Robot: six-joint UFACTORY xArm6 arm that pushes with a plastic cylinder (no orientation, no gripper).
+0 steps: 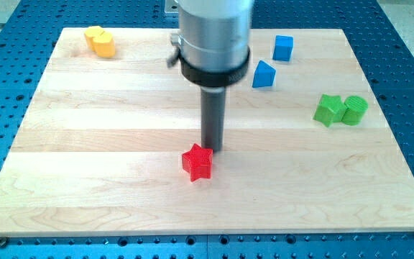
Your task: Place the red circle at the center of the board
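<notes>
No red circle shows in the camera view; the arm's wide grey body hides part of the board's top middle. A red star point(198, 162) lies just below the board's middle. My tip point(211, 147) stands at the star's upper right edge, touching it or very nearly so. The wooden board point(85, 144) fills most of the view.
A yellow block point(100, 41) of rounded shape sits at the top left. A blue cube point(284, 47) and a blue wedge-like block point(264, 74) lie at the top right. A green star point(328, 109) and a green cylinder point(354, 109) touch each other at the right.
</notes>
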